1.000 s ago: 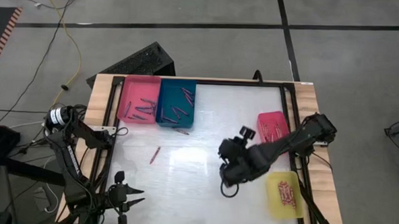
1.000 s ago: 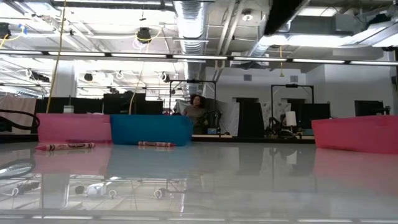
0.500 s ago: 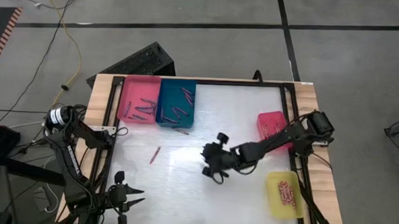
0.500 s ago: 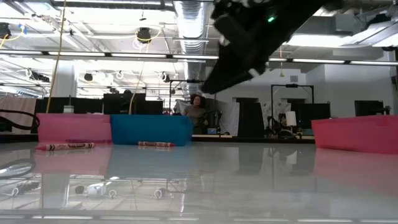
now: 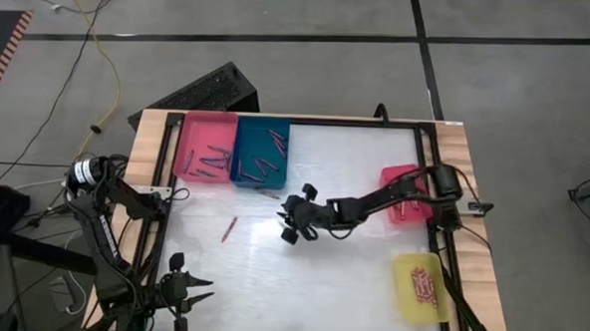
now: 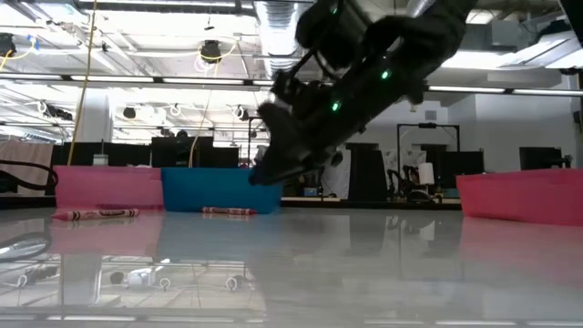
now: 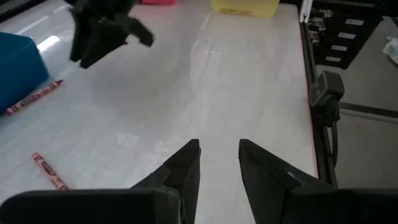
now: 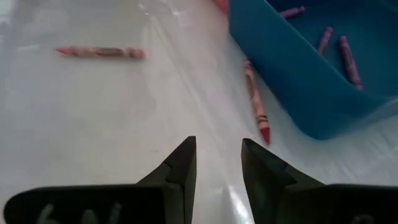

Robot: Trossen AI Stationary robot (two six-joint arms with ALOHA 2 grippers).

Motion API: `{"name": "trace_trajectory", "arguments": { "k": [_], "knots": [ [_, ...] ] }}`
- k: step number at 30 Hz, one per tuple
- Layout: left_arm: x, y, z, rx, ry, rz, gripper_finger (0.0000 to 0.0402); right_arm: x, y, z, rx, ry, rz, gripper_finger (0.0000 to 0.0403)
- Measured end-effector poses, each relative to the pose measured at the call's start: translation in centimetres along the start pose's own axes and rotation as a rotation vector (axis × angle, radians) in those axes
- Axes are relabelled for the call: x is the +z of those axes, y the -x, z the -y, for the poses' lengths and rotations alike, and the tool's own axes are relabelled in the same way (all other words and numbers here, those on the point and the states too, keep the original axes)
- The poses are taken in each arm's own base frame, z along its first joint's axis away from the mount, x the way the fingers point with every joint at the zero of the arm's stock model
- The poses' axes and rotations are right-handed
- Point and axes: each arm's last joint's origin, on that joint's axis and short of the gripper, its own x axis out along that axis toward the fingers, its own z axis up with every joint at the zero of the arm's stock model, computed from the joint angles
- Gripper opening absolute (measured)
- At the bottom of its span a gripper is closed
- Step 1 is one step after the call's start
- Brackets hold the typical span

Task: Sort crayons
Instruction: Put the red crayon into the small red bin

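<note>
We find two crayons loose on the table: one [image 8: 255, 109] just beside the blue tray [image 8: 298, 74], one [image 8: 99, 51] farther out. The right gripper [image 8: 217, 163] hangs above them, fingers parted with a gap, holding nothing. We advise lowering squarely over the nearer crayon, fingers across its length, clear of the tray wall. The arm reaches low across the table. The left gripper [image 7: 219, 163] waits at the table's near edge, parted, empty.

Blue tray [image 8: 311, 74] just beside loose crayon [image 8: 256, 99].
</note>
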Motion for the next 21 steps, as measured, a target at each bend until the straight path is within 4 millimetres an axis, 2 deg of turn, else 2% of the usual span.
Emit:
{"name": "trace_trajectory", "arguments": {
  "k": [4, 10, 21],
  "knots": [
    [0.0, 0.0, 0.0, -0.004, -0.001, -0.014, 0.0100, -0.3, -1.0, 0.8, -0.026, 0.011, -0.005, 0.0122],
    [0.0, -0.1, 0.0, 0.002, -0.031, -0.008, 0.0100, 0.0, -1.6, 2.0, -0.054, -0.004, -0.004, 0.0122],
    [0.1, -0.2, -0.1, 0.005, -0.031, -0.007, 0.0100, 0.6, -1.7, 2.3, -0.052, 0.004, 0.042, 0.0122]
  ]
}}
